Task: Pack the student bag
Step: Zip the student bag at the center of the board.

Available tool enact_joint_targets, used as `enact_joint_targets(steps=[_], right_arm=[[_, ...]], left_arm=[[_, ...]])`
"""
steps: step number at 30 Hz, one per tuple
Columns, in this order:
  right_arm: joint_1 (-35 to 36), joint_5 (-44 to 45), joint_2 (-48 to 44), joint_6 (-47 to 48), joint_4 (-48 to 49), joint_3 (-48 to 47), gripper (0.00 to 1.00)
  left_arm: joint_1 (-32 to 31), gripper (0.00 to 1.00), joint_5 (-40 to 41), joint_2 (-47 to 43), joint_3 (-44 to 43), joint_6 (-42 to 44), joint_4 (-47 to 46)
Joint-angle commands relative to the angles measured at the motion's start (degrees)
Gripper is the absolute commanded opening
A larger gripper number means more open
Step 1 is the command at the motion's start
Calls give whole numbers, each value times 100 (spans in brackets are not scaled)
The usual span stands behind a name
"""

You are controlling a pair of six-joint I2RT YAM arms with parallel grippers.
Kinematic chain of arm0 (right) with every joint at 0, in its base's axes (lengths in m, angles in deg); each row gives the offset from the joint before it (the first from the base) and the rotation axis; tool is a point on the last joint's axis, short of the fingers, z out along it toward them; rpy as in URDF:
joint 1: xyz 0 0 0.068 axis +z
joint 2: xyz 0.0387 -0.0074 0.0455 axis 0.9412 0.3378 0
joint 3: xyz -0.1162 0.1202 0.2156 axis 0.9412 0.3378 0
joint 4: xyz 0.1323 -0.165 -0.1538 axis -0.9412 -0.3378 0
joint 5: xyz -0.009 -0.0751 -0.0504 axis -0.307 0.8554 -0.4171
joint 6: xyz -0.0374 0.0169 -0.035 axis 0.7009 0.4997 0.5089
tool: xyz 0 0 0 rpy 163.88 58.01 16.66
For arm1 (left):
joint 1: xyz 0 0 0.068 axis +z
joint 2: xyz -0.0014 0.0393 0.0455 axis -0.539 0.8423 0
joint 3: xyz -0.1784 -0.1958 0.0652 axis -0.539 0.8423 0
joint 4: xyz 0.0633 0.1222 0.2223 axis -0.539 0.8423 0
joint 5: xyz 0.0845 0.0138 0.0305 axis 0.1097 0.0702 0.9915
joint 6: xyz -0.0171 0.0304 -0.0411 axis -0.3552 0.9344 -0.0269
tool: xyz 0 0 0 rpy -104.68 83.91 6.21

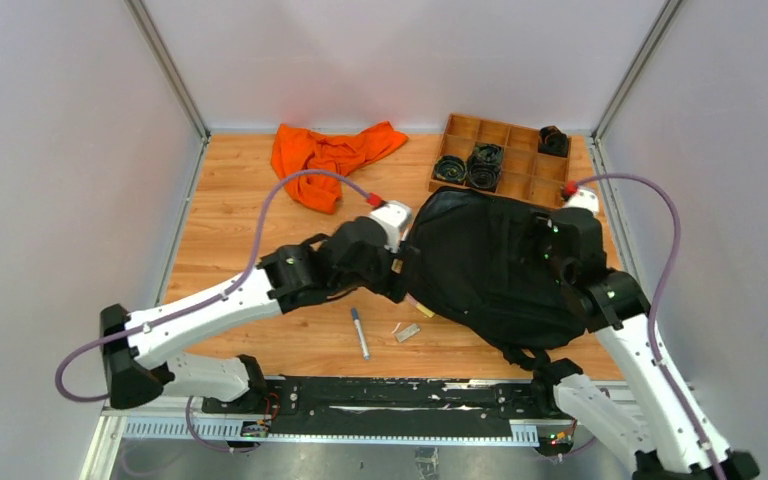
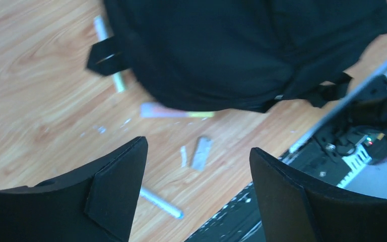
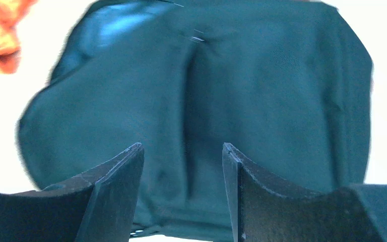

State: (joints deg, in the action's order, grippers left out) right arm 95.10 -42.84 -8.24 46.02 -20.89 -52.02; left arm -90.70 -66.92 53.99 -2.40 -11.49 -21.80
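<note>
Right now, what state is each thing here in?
student bag: lying slumped on the table, opening not visible
left gripper: open, empty
right gripper: open, over student bag
orange cloth: crumpled
wooden tray: three compartments hold black coils
pen: lying loose

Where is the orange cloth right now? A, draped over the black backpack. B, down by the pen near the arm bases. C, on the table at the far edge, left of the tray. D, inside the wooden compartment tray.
C: the orange cloth lies crumpled on the table by the back wall, left of the wooden compartment tray and apart from the black backpack.
</note>
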Motion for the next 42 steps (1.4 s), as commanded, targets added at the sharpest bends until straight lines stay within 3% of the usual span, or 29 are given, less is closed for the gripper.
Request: enact_joint_targets(steps=[1, 5, 8, 13, 19, 26, 37, 42], right_arm=[[-1333, -384, -360, -714, -850, 601, 62], [-2284, -969, -217, -844, -1051, 508, 62], [-2728, -985, -291, -865, -1003, 479, 63], [-2726, -1033, 12, -692, -819, 276, 63], [-2660, -897, -40, -699, -806, 251, 63], [-2669, -928, -143, -799, -791, 388, 63], [-2668, -1222, -75, -825, -558, 642, 61], [-2660, -2157, -76, -484, -233, 833, 62]], left_arm=[[-899, 80, 835, 1019, -680, 278, -463], [-1512, 80, 1351, 2135, -1387, 328, -790], [-1775, 81, 1303, 2657, -1781, 407, -1068], [-1950, 75, 1624, 3747, -2764, 47, -389], [-2021, 67, 1967, 4351, -2999, -476, -353], [-2036, 59, 1772, 4498, -3011, -594, -214], [-2069, 4, 2404, 4176, -2945, -706, 7], [-2031, 0, 2439, 3851, -2829, -866, 40]])
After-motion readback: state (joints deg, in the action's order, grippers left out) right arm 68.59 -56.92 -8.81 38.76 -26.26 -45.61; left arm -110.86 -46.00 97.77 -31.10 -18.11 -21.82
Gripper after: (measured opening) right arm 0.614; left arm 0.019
